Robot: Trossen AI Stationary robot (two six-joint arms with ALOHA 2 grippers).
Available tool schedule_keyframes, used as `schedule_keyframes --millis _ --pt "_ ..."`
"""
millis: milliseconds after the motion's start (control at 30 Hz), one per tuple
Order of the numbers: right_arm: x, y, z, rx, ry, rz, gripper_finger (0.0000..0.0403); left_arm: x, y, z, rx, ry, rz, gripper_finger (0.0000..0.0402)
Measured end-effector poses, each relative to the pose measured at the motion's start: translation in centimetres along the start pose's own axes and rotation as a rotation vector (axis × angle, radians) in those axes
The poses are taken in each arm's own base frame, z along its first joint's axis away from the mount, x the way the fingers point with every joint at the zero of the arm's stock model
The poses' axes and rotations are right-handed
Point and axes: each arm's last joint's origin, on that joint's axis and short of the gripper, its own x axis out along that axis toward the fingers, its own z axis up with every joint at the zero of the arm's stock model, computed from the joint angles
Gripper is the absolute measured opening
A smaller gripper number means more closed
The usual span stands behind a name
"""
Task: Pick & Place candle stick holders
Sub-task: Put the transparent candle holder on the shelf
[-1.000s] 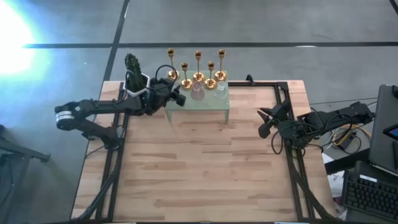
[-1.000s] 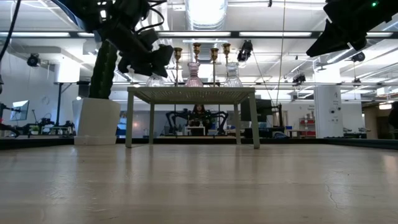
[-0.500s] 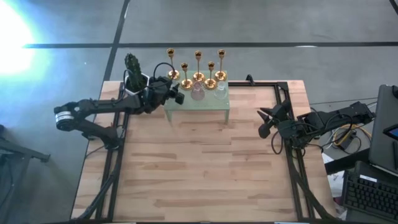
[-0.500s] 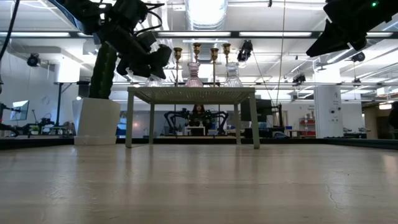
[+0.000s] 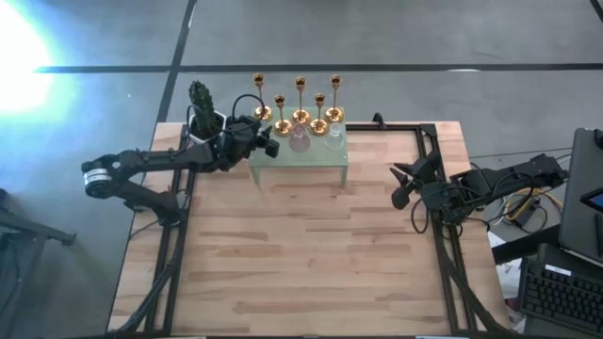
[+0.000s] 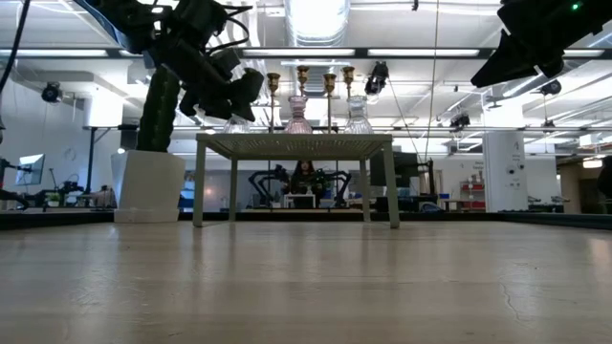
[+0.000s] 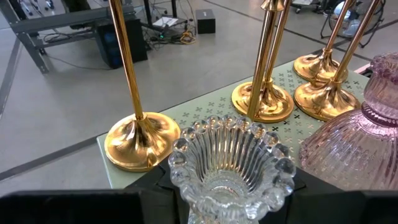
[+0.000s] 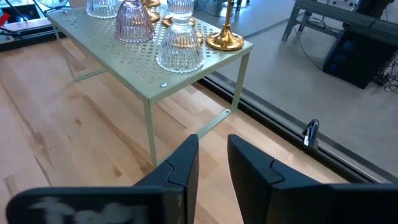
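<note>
Several gold candle stick holders [image 5: 300, 105] stand by their round bases on the green perforated stand [image 5: 316, 162] at the table's far edge. A pinkish glass holder [image 5: 299, 141] and a clear one [image 5: 332, 137] stand in front of them. My left gripper [image 5: 267, 143] is at the stand's left end, shut on another clear glass holder with a beaded rim [image 7: 233, 158]. My right gripper [image 5: 399, 185] waits near the table's right edge with a narrow gap between its fingers [image 8: 213, 155] and nothing in it. My left gripper has the clear glass holder between its two fingers, one dark finger [image 7: 155, 186] on each side of the ribbed body [image 7: 231, 186] below the beaded rim. The fingers come from the table's left, nearly level. The holder is upright; in the low view its foot [image 6: 237, 125] seems to be on the stand's top.
A cactus in a white pot [image 5: 203, 105] stands just left of the stand, close behind my left arm. A gold base [image 7: 142, 142] and the pinkish glass [image 7: 360, 140] are close beyond the held holder. Bare wood [image 5: 311, 254] spreads in front of the stand.
</note>
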Motion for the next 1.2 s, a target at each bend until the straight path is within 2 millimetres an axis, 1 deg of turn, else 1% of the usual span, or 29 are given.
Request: schedule_keyframes --millis 67,200,300,567,767,900,1033,1200 --pt "0.0 0.0 0.0 0.000 0.000 0.000 0.0073 0.0 0.0 0.0 0.000 0.000 0.001 0.0135" --pt "0.0 0.0 0.0 0.000 0.000 0.000 0.0068 0.1 0.0 -0.2 0.020 0.008 0.002 0.0184" --pt "0.0 0.0 0.0 0.000 0.000 0.000 0.0070 0.1 0.0 -0.2 0.022 0.010 0.003 0.0206" --pt "0.0 0.0 0.0 0.000 0.000 0.000 0.0084 0.0 0.0 -0.1 0.016 0.003 0.002 0.0235" --pt "0.0 0.0 0.0 0.000 0.000 0.000 0.0091 -0.5 0.3 0.4 0.006 -0.020 -0.002 0.0249" --pt "0.0 0.0 0.0 0.000 0.000 0.000 0.0087 -1.4 0.4 1.0 -0.011 -0.036 -0.033 0.0250" --pt "0.0 0.0 0.0 0.000 0.000 0.000 0.0079 -2.6 0.5 1.4 -0.037 -0.027 -0.139 0.0250" --pt "0.0 0.0 0.0 0.000 0.000 0.000 0.0070 -5.2 0.7 2.3 -0.061 -0.018 -0.318 0.0250"
